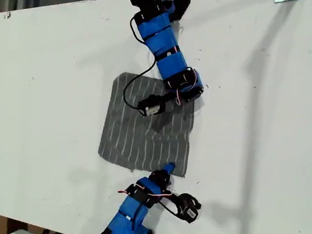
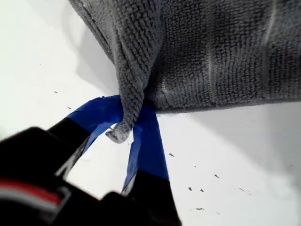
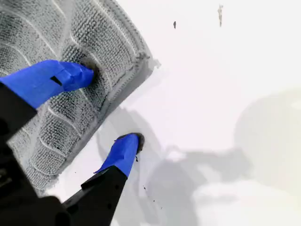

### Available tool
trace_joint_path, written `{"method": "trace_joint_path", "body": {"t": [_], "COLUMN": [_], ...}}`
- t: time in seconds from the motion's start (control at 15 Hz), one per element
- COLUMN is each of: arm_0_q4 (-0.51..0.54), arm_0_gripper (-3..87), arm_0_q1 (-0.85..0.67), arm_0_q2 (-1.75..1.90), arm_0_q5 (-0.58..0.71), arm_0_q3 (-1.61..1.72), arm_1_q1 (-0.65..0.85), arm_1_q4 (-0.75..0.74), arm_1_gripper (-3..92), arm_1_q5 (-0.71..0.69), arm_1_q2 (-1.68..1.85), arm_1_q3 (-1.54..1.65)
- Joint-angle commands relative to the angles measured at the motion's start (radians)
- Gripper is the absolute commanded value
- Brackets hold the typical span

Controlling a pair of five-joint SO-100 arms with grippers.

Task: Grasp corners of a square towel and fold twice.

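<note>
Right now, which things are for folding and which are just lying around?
For the job: towel, its pinched corner, my first gripper, my second gripper.
Just there: white table, black cable.

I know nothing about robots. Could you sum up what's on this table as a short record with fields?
surface: white table
cloth: grey striped towel, spread flat, no fold yet
my first tool: shut, pinching a towel corner, the lower right one in the exterior view
my second tool: open, straddling the towel's edge by its upper right corner in the exterior view, with one finger on the cloth and one on the table
</note>
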Motion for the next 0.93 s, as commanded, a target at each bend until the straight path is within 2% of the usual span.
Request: {"method": "trace_joint_path", "body": {"t": [0.0,0.13,0.27,0.67,0.73,0.8,0.87], "arm_0_q4": [0.084,0.210,0.261,0.130,0.095,0.086,0.071], "arm_0_gripper": [26.1,25.8,25.6,26.0,22.8,5.1,-0.2], "arm_0_q1": [0.052,0.080,0.089,0.066,0.058,0.051,0.049], "arm_0_q2": [-0.012,-0.015,-0.026,-0.264,-0.299,-0.344,-0.371], "arm_0_q5": [-0.031,-0.055,-0.057,0.006,0.021,0.020,0.012], "arm_0_q3": [-0.152,-0.256,-0.321,-0.399,-0.405,-0.428,-0.439], "arm_1_q1": [-0.020,-0.018,-0.017,-0.025,-0.026,-0.026,-0.028], "arm_1_q4": [0.002,-0.002,-0.003,-0.003,-0.003,-0.003,-0.005], "arm_1_gripper": [-0.2,-0.2,-0.2,-0.2,-0.2,-0.2,-0.2], "arm_1_q5": [0.008,0.008,0.008,0.008,0.008,0.008,0.008], "arm_1_q2": [0.034,0.034,0.034,0.035,0.037,0.037,0.038], "arm_1_q3": [0.006,0.006,0.006,0.006,0.006,0.005,0.000]}}
